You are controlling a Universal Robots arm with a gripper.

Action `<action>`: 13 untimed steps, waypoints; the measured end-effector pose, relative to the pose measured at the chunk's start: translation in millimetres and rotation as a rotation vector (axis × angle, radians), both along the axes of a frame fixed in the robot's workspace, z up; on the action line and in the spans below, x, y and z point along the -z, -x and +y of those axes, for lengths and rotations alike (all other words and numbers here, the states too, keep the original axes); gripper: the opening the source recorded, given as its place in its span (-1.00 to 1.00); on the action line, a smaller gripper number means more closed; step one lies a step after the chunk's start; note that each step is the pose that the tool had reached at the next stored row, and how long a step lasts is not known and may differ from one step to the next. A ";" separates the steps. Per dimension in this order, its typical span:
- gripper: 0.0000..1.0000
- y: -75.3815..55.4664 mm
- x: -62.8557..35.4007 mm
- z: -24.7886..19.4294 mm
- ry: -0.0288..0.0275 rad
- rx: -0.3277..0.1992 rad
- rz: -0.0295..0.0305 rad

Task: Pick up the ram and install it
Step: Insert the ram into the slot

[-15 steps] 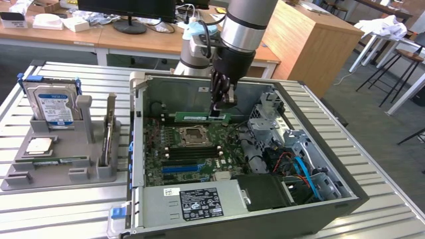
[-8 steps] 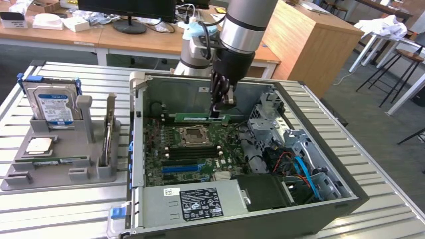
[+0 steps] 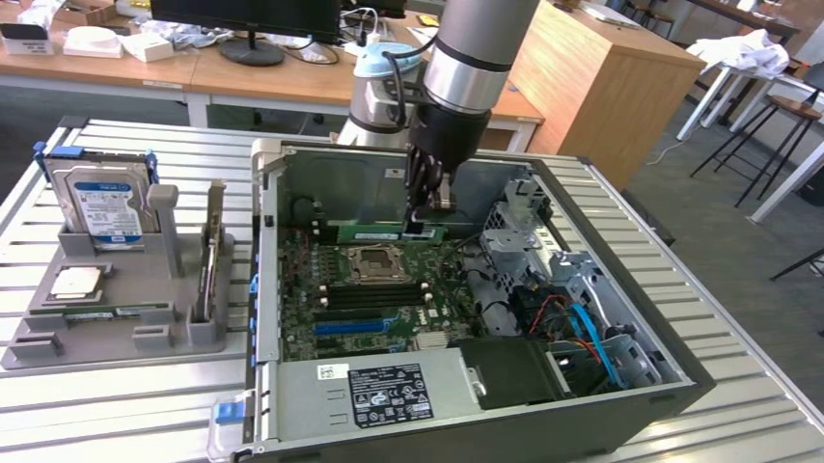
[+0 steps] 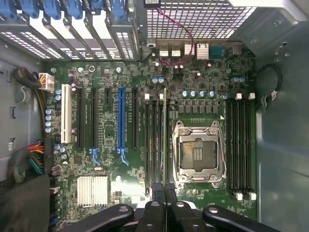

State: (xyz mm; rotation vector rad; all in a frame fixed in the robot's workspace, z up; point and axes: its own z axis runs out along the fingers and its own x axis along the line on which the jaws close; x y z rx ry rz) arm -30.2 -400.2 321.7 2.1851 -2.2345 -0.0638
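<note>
the arm [image 3: 470, 48] points straight down, its gripper [image 3: 423, 226] pinched tight on the ram [image 3: 382, 233].

Case walls [image 3: 338, 183] around hand [image 3: 423, 230], motherboard [image 3: 328, 289] below

Wooden desks [image 3: 238, 77] behind — grey floor [image 3: 721, 241], stools [image 3: 788, 108] beyond.

An open computer case [image 3: 347, 183] is laid on a slatted metal table [image 3: 116, 405], with the motherboard [image 4: 111, 125] and its empty processor socket [image 4: 198, 152] exposed. At the exterior view's left, a grey holder [image 3: 77, 333] is set, in which a blue-labelled hard drive [image 3: 103, 203] is stood upright and a square processor chip [image 3: 75, 282] is laid flat.
</note>
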 end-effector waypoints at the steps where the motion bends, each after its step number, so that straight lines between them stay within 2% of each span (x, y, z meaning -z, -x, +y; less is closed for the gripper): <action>1: -0.77 0.0 1.7 0.0 0.0000 0.000 0.0000; 13: -0.77 0.0 19.3 0.0 -0.0001 0.000 0.0000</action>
